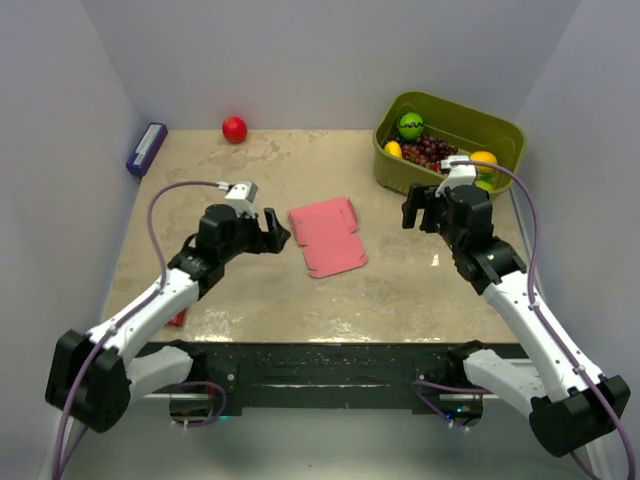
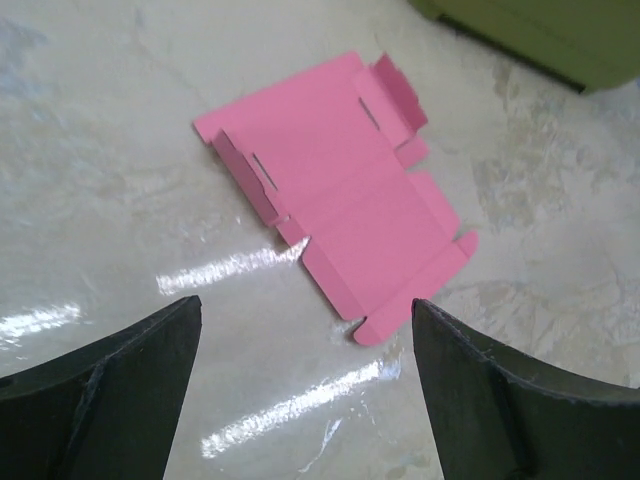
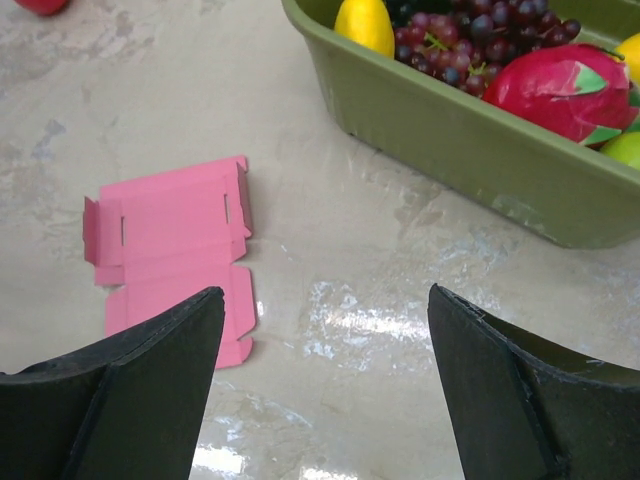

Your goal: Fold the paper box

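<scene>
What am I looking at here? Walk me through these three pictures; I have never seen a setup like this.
These are two robot arms bolted to a table's near edge. The overhead picture looks down on both: the left arm and the right arm, each ending in two fingers. The other two pictures come from cameras on the wrists, so the dark shapes at the bottom are each arm's own fingers.

Between the arms lies the pink paper box, mostly flat and unfolded, with a couple of small flaps raised. Nothing is held; both pairs of fingers are open and apart from the box.

Also on the table: a green basket of fruit including grapes, a red ball and a purple object.
</scene>
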### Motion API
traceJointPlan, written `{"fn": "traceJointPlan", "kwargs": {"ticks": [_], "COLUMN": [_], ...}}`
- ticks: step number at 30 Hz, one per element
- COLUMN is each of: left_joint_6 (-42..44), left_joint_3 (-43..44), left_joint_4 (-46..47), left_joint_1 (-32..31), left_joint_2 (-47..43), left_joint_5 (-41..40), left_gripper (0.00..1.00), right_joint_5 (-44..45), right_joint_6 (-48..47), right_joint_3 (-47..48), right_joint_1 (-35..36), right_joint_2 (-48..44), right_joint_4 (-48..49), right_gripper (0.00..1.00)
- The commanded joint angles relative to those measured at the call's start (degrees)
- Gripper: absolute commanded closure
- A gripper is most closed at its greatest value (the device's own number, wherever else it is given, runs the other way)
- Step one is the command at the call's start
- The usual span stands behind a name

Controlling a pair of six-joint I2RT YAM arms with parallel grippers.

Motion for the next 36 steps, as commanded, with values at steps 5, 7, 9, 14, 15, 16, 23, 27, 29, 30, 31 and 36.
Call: {"fn": "traceJointPlan", "kwargs": {"ticks": [5,7,9,14,15,16,23,27,29,30,31,36], "left_joint_6": [-5.35,-5.43,-5.7,-4.13,-3.42,-2.98,0.89,0.63,0.45,0.37,0.37,0.45], "left_joint_3": [7.83,10.31,13.47,22.85,24.8,28.21,36.85,37.48,38.0,38.18,38.79,39.68], "left_joint_4": [4.78,4.16,4.15,-0.2,-1.98,-3.65,-14.02,-14.91,-15.01,-15.09,-15.61,-16.15], "left_joint_1": [-2.11,-2.11,-2.11,-2.55,-2.64,-2.9,-4.66,-4.66,-4.75,-4.84,-4.75,-4.84], "left_joint_2": [18.29,22.0,26.75,35.52,36.94,39.39,46.01,47.85,49.17,49.7,50.75,52.25], "left_joint_5": [-5.21,-4.77,-3.9,-5.29,-7.13,-7.93,-15.23,-15.67,-15.23,-14.62,-14.44,-13.3], "left_gripper": [0.11,0.11,0.11,0.11,0.12,0.14,0.22,0.24,0.26,0.26,0.28,0.38], "right_joint_5": [4.79,4.53,4.17,3.91,3.65,3.47,3.12,2.51,2.24,2.15,2.15,1.45], "right_joint_6": [-1.51,-1.51,-1.69,-1.86,-1.86,-1.95,-1.95,-1.95,-1.86,-1.78,-1.77,-1.77], "right_joint_3": [3.9,4.07,4.08,3.99,3.99,3.99,3.64,3.37,3.37,3.37,3.37,3.28], "right_joint_1": [2.71,2.88,3.06,3.23,3.15,3.15,3.23,3.15,3.15,3.15,3.15,3.15], "right_joint_2": [-0.27,-0.09,-0.01,0.17,0.17,-0.09,-0.88,-1.5,-1.76,-1.85,-1.94,-2.2], "right_joint_4": [-3.09,-3.18,-3.27,-3.18,-3.01,-3.09,-2.39,-2.13,-2.04,-2.04,-2.04,-1.86], "right_gripper": [0.16,0.17,0.17,0.17,0.17,0.17,0.17,0.17,0.17,0.17,0.17,0.17]}}
